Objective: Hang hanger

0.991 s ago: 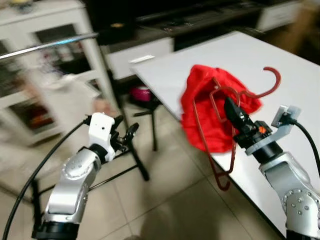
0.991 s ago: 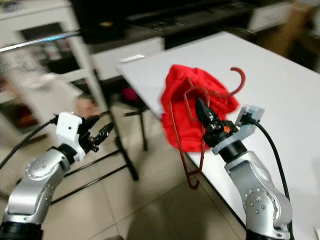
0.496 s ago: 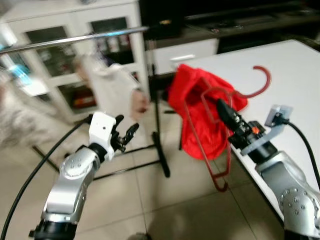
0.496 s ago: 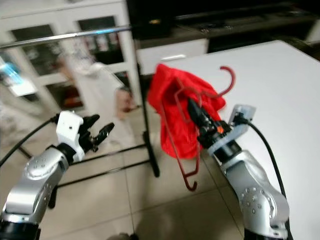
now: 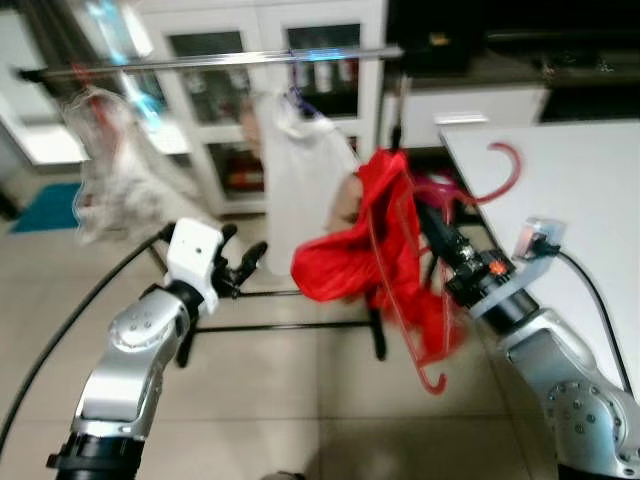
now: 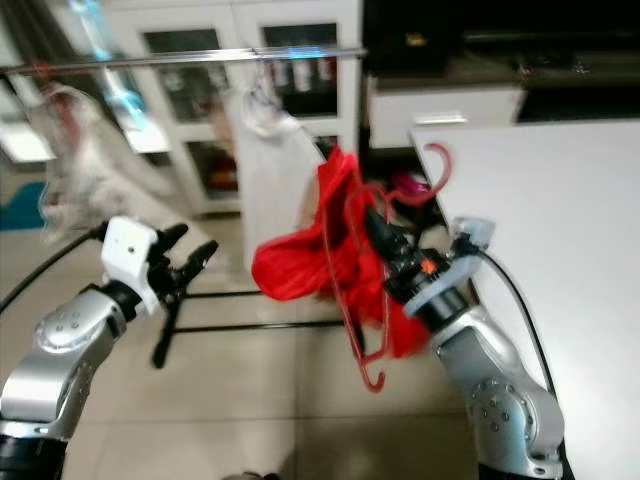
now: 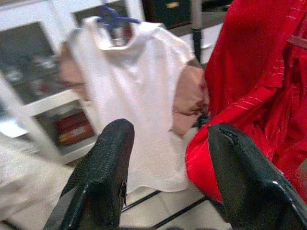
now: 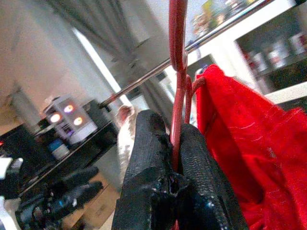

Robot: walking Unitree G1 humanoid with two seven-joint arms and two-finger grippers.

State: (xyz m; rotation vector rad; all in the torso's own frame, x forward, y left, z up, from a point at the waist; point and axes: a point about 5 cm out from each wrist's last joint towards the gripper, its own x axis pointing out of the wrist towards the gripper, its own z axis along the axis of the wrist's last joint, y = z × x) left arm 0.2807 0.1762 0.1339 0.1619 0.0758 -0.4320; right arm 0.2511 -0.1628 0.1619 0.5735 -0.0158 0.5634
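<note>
My right pincer (image 5: 432,222), at the centre right of the head view, is clamped tight on the wire of a red hanger (image 5: 487,188), whose hook curls up over the near edge of the white tabletop (image 5: 580,190). A red garment (image 5: 375,262) is draped on that hanger and hangs in the middle of the frame, off the tabletop's left edge and above the tiled floor (image 5: 290,400). My left pincer (image 5: 246,262), at centre left, has its two fingers spread wide with nothing between them, aimed toward the garment and near it. Across the top of the frame runs a metal clothes rail (image 5: 230,60), with a white shirt (image 5: 300,185) hanging from it on a blue hanger (image 7: 114,18), and a pale sheer garment (image 5: 115,165) further left, blurred.
</note>
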